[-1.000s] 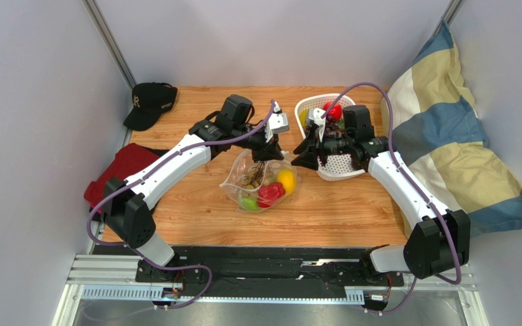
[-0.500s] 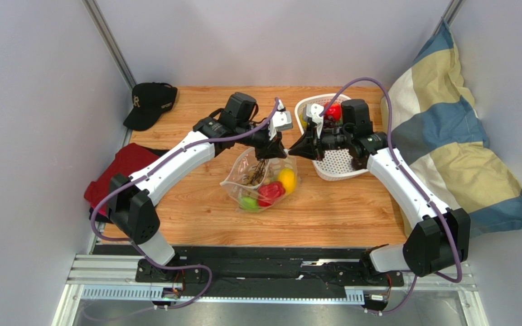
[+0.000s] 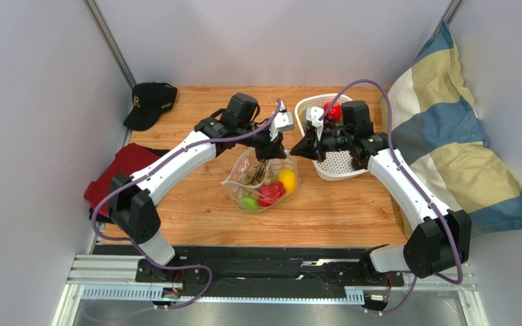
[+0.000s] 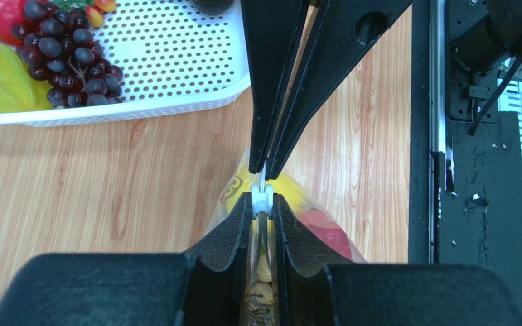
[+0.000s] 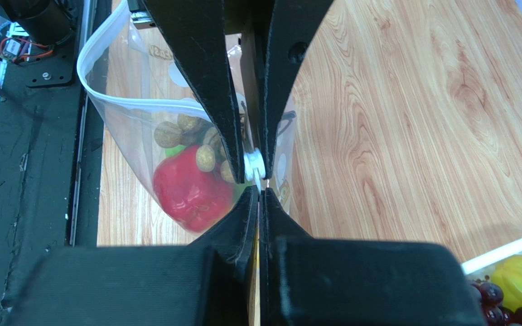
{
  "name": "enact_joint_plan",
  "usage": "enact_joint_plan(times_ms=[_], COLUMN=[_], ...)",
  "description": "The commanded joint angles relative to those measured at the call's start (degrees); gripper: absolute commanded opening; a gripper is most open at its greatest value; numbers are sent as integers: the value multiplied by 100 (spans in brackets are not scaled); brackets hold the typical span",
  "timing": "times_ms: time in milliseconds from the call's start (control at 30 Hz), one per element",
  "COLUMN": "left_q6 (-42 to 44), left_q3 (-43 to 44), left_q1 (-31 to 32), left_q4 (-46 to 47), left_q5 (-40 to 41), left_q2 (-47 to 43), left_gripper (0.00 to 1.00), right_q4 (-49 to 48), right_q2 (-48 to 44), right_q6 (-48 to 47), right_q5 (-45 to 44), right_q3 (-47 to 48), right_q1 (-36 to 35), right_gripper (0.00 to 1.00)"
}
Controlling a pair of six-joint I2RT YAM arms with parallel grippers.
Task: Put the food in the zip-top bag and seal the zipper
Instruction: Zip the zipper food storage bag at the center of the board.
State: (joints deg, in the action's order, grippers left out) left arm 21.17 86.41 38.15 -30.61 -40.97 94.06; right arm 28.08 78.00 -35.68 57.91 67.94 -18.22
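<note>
Left end effector (image 4: 262, 204) and right end effector (image 5: 258, 194) pinch zipper (image 5: 253, 163), bag (image 5: 127, 146) mouth-up.

Table (image 3: 352, 204) is wood-grain, smooth with a low sheen. Bag (image 5: 131, 136) is clear glossy plastic, and the pepper (image 5: 189, 193) inside looks shiny too. Basket (image 4: 175, 61) is white perforated plastic, grapes (image 4: 66, 61) glossy. Left gripper (image 4: 262, 202) and right gripper (image 5: 258, 193) are matt black plastic. Cap (image 3: 149, 102) and red cloth (image 3: 124, 166) are soft fabric, rail (image 3: 100, 275) bare metal

Right gripper (image 3: 294, 151) closed, now tip-to-tip with left gripper (image 3: 276, 151) at zipper (image 4: 262, 198).
</note>
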Motion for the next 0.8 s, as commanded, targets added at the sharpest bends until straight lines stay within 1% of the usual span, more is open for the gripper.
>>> enact_joint_plan(times_ms=[0,200,367,500,600,667,700,733,767], left_q6=[116,107,115,221,475,555,546,511,494], left_q3=[-63,-186,-160,-168,-256,-361,-388,-414,-415], left_q1=[-97,-132,-325,-475,-493,-493,-493,-493,-493], left_q4=[-252,-331,-551,-797,-1060,-1061,-1052,-1009,-991], left_q5=[124,256,309,344,344,335,309,187,108], left_q2=[-362,-538,-564,-739,-968,-1117,-1144,-1153,-1127], left_gripper=[9,11,12,13,14,14,13,13,13], right_q4=[-83,-259,-285,-303,-329,-294,-181,-154,-101], right_q2=[-206,-267,-294,-338,-364,-355,-355,-329,-285], right_q6=[-44,114,96,88,105,149,167,193,202], right_q5=[-350,-500,-675,-939,-1044,-949,-678,-528,-396], right_q3=[0,-88,-229,-352,-440,-396,-344,-239,-185], right_q1=[231,389,512,609,670,679,670,653,618], right_gripper=[0,0,0,0,0,0,0,12,28])
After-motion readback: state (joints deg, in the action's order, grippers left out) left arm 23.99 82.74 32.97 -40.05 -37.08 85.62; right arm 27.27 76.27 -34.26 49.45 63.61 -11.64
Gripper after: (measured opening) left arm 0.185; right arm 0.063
